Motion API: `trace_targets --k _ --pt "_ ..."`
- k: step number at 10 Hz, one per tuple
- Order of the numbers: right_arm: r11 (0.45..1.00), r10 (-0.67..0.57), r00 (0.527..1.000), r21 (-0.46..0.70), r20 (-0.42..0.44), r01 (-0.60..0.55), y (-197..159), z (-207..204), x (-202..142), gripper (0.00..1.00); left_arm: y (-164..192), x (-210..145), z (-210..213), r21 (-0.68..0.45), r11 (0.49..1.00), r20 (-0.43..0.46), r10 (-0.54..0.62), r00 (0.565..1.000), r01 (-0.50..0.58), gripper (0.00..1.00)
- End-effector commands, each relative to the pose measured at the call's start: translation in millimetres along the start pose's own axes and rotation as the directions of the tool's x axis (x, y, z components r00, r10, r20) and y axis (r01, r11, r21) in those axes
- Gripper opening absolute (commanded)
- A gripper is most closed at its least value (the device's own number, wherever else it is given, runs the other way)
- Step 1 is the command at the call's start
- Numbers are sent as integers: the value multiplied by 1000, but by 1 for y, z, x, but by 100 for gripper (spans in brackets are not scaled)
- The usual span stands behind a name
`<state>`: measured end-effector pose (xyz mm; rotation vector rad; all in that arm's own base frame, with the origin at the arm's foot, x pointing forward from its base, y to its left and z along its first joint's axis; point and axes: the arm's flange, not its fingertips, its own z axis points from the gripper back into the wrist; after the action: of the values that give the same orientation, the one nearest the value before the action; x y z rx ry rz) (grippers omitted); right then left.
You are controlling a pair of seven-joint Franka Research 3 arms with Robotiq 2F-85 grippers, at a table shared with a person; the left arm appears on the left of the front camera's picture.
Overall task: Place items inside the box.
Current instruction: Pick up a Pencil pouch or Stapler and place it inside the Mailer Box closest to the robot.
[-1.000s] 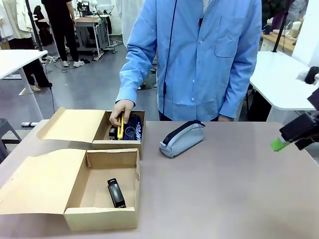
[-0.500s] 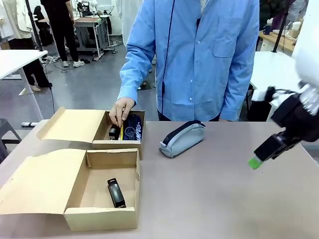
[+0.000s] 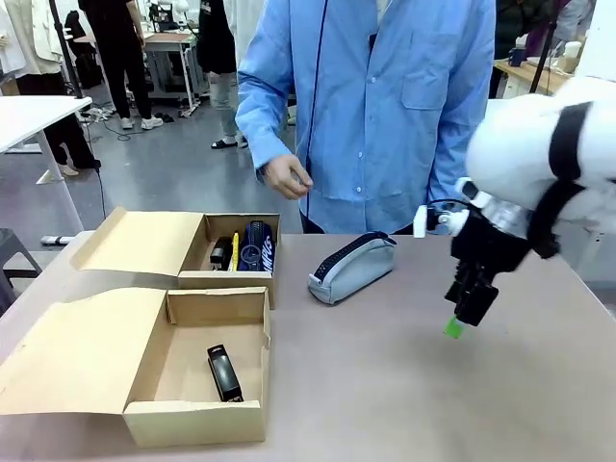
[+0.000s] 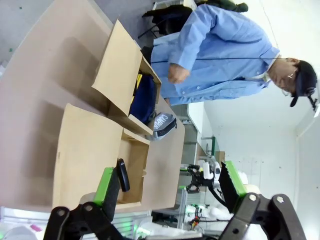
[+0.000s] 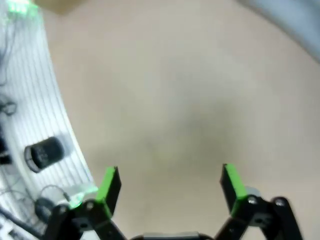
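Hanging centre right over the table [image 3: 385,395], the right pincer [image 3: 454,325] gapes wide, empty; the left pincer [image 4: 167,177] likewise. The grey pouch [image 3: 353,268] lies mid-frame, just right of the upper open box [image 3: 226,280].

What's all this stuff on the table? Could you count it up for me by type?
Cardboard boxes: 2, near box and far box
Pouches: 2, grey pencil pouch and navy pouch
Black stapler: 1
Small things in the far box, too small to name: 2, yellow thing and black thing
Total: 7
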<state>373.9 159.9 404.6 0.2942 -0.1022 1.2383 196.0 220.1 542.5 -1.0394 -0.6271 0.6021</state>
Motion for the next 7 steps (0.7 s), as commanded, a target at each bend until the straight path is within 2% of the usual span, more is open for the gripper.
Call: trace_targets --k 1,2,3,6,7 --pt "947 308 951 105 -28 -304 -49 4 37 100 1 -2 1 -16 1000 5 -16 1000 16 100" --pt "914 402 914 76 -57 -397 -67 -6 62 100 1 -2 1 -16 1000 5 -16 1000 16 100" --pt "862 506 861 56 -46 -503 -79 -13 83 100 1 -2 1 -16 1000 5 -16 1000 16 100" --pt "714 697 712 -9 -88 -700 -102 -26 139 100 1 -2 1 -16 1000 5 -16 1000 16 100" --pt "683 728 679 8 -96 -730 -108 -28 152 100 1 -2 1 -16 1000 5 -16 1000 16 100"
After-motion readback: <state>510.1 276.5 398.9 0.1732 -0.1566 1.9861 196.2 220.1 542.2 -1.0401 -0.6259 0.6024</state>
